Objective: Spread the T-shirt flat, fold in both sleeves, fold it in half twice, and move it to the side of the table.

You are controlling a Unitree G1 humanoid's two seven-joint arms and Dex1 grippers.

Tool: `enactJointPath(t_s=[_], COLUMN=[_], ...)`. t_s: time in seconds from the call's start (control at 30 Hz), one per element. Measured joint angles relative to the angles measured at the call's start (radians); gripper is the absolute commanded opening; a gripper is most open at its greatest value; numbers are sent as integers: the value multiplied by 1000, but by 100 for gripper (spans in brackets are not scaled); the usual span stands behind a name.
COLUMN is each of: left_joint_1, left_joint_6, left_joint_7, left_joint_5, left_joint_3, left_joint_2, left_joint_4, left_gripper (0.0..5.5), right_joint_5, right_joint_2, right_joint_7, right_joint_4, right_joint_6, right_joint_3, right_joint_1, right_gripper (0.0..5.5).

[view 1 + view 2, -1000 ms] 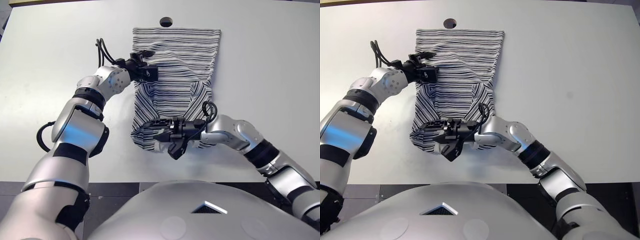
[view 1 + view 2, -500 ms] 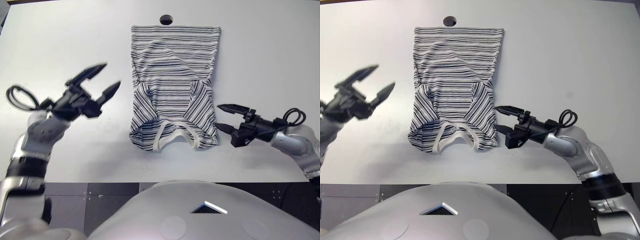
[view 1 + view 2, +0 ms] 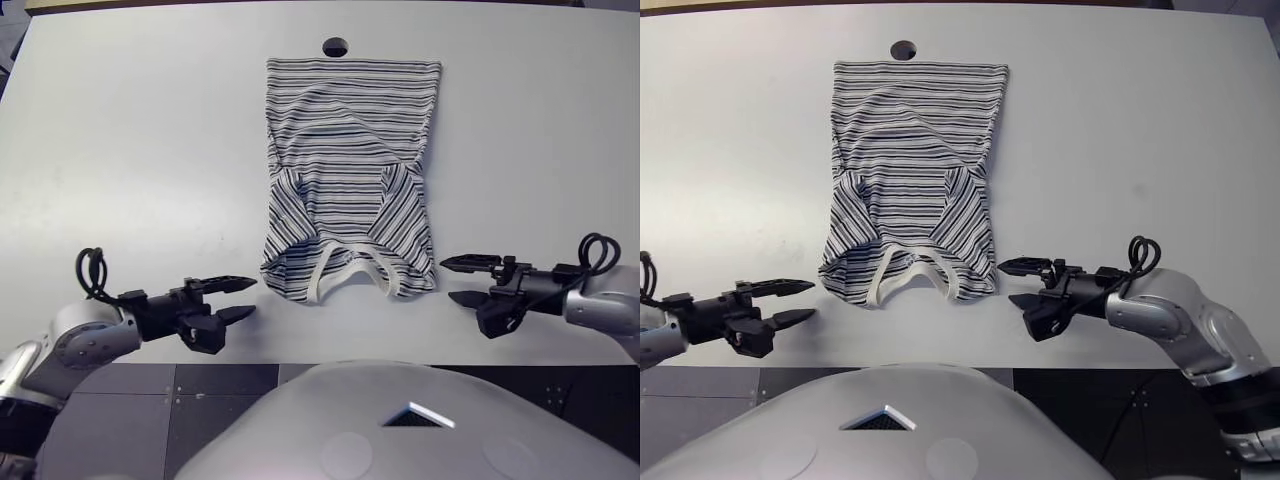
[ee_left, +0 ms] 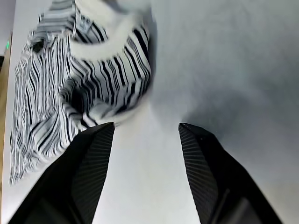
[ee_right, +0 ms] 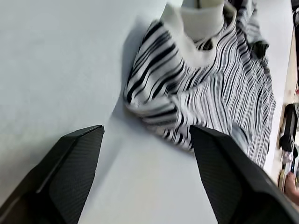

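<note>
Left eye view: left claw (image 3: pixel 250 297) and right claw (image 3: pixel 448 280), both wide and empty, flank the collar end of the T-shirt (image 3: pixel 350 170), likely readying the half-fold.

Head pair and wrist cameras
Both eyes overlook the table (image 3: pixel 120 130) from above; wrist cameras sit low and close, facing the collar end of the T-shirt (image 4: pixel 56 79).

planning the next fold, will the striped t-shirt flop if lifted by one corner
Likely floppy: the T-shirt lies in soft wrinkles and folds. Probably light: thin cloth hugging the table. Pushed, it may bunch rather than slide.
</note>
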Motion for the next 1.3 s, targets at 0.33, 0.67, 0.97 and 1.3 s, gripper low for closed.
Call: enactJointPath(t_s=[0.33, 0.67, 0.97, 1.3], left_joint_1=[-94, -129, -321, -342], left_joint_6=[23, 6, -63, -105], left_joint_7=[81, 88, 91, 88], left_joint_5=[50, 100, 140, 125], left_joint_3=[20, -11, -97, -163], left_joint_2=[-74, -111, -143, -142], left_joint_4=[74, -7, 143, 198], left_gripper=[355, 480, 453, 278], right_joint_5=[-3, 1, 7, 19], right_joint_2=[26, 26, 60, 82], right_joint_7=[-10, -1, 3, 4], right_joint_4=[55, 93, 146, 194], right_joint_6=[-29, -40, -57, -91], right_joint_3=[31, 52, 115, 173], right_joint_1=[-58, -111, -183, -241], right_gripper=[345, 345, 345, 345])
